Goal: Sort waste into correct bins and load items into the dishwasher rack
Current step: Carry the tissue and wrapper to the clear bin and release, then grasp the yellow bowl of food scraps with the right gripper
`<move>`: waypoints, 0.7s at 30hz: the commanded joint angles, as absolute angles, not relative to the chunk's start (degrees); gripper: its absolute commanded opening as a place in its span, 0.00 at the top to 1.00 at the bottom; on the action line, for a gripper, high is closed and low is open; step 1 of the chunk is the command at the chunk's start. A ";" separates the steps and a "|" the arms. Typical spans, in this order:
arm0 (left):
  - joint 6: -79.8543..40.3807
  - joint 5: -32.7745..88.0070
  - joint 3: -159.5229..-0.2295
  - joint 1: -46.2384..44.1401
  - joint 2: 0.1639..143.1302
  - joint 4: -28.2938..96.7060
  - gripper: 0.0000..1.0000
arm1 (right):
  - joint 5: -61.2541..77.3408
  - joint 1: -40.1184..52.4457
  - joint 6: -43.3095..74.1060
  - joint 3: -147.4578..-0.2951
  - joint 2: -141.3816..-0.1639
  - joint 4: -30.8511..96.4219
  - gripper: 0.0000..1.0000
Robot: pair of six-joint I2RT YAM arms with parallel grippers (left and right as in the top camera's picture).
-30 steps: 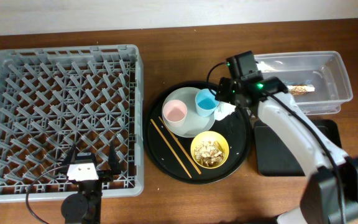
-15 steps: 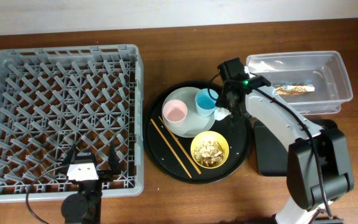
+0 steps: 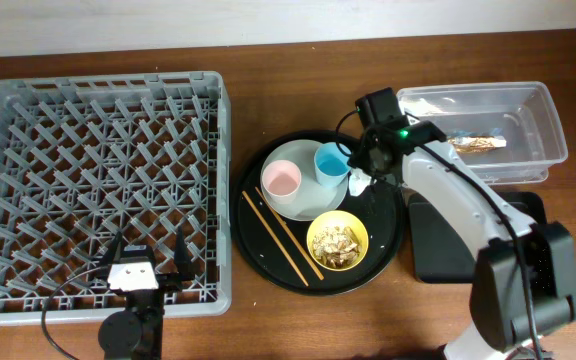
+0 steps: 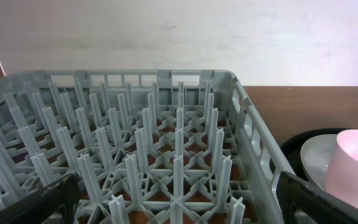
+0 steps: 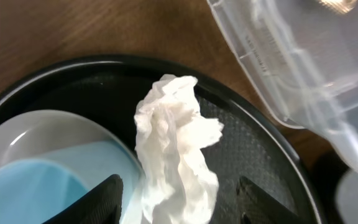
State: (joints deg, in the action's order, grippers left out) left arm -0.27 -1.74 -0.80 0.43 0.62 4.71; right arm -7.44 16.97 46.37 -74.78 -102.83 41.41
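1. the step in hand looks like the pick-up of the tissue [image 5: 173,149]. it lies crumpled on the round black tray [image 5: 253,158], right beside the blue cup [image 5: 42,180], on the side nearer the clear tub [image 5: 278,68]. whether it touches the cup, i cannot tell.
2. the right gripper [image 3: 361,172] hangs directly over it with its jaws apart, one finger on each side of the wad. nothing is clamped yet.
3. to do this well, i would come straight down until the fingers [image 5: 98,202] are low on the wad, close to the tray's surface. i would then close on the thick middle, not on the loose top tuft, which would likely slip out.
4. the cup-side finger is the risk, as it sits near the cup wall. a slight shift away from the cup before closing should avoid a nudge or a pinch.
5. tissue is soft and light, so a full squeeze should do no harm. lift it clear of the tray rim before swinging toward a bin.
6. the foil wrapper [image 3: 478,145] already lies in the tub on the desk. the shallow black tray [image 3: 430,255] sits just in front of it.
7. the left gripper [image 4: 179,208] rests at the near edge of the rack [image 3: 103,82], jaws apart and empty.
8. the pink cup [image 3: 281,180], plate [image 3: 313,203], chopsticks [image 3: 280,235] and yellow bowl [image 3: 337,241] of scraps are not yet sorted.
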 commanded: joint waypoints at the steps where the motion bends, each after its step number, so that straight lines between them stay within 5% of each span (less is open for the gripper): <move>1: -0.84 -1.28 -0.51 0.71 0.34 4.78 0.01 | -7.57 17.19 47.48 -74.78 -107.35 39.55 0.41; 6: -0.86 -1.28 -0.51 0.71 0.34 4.80 0.01 | -9.63 17.19 47.46 -74.78 -110.89 37.47 0.42; 9: -0.84 -1.28 -0.51 0.71 0.34 4.80 0.01 | -9.50 17.19 46.74 -74.78 -110.87 37.74 0.89; 10: -0.86 -1.28 -0.51 0.71 0.34 4.80 0.01 | -9.45 17.12 45.63 -74.81 -110.26 38.26 0.96; 16: -0.84 -1.28 -0.51 0.71 0.34 4.78 0.01 | -6.15 14.04 40.49 -77.69 -88.73 39.40 0.96; 21: -0.84 -1.28 -0.51 0.71 0.34 4.78 0.01 | -14.44 0.40 39.18 -77.25 -80.95 41.19 0.95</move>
